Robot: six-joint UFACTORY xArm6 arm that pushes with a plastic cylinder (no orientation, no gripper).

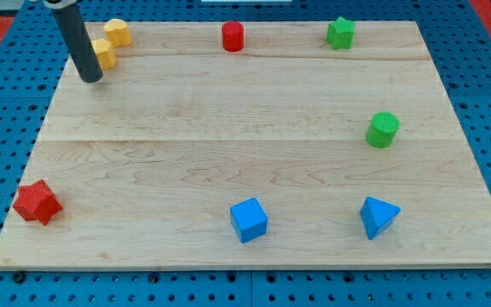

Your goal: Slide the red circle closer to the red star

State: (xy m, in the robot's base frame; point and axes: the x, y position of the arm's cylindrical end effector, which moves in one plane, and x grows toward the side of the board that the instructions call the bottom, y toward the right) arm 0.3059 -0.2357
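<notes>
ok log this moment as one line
my tip beside yellow blocks, top left | red circle top centre, untouched | red star bottom left

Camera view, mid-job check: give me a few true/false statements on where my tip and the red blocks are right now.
1. My tip is touching the red circle. False: it stands far off toward the view's left, beside a yellow block.
2. The red star sits near the board's bottom-left corner. True.
3. The red circle is at the view's top edge of the wooden board. True.
4. A blue cube lies between the red circle and the red star. False: it is near the view's bottom edge, right of the star.
5. Two yellow blocks sit near the top-left corner. True.
</notes>
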